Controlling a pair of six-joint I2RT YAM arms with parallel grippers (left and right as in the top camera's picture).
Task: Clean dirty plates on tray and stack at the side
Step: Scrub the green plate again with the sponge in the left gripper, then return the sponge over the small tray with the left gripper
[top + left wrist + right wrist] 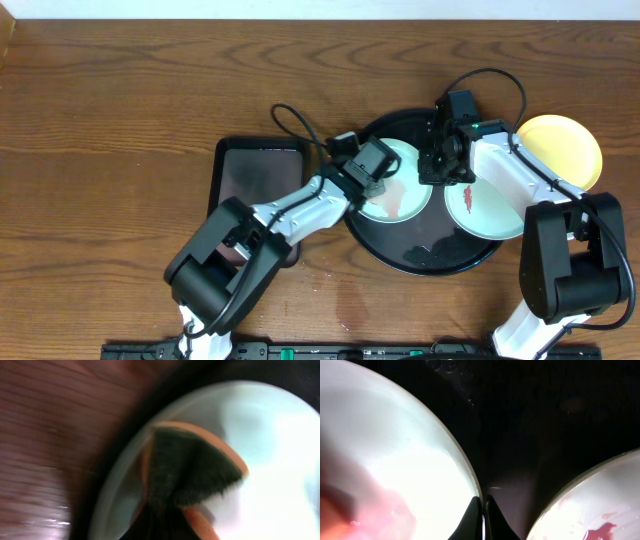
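Overhead, round tray (420,255): two mint plates are carried on it; nothing is stacked yet.
Overhead, left mint plate (400,200): it is set on the tray's left half, with a pink streak beside the left gripper (385,180).
Overhead, right mint plate (490,212): it is laid over the tray's right rim and a red smear (468,200) is borne; it is judged not yet cleaned.
Overhead, yellow plate (560,150): it is set off the tray on the tabletop (120,100), near the right edge; no smear is seen, so it is judged finished.
Overhead, right gripper (445,170): it is placed at the left mint plate's right rim.
Left wrist, sponge (185,470): an orange-and-green pad is clamped by the left gripper and pressed onto the mint plate near its rim; the view is blurred.
Right wrist, right gripper (482,515): the fingertips are closed tight at the left mint plate's rim; whether the rim is pinched cannot be told.
Right wrist, left mint plate (395,450): a pale pink film is spread, so wiping is judged partway.
Remaining: one plate is to be finished, one to be wiped, and all are to be stacked.
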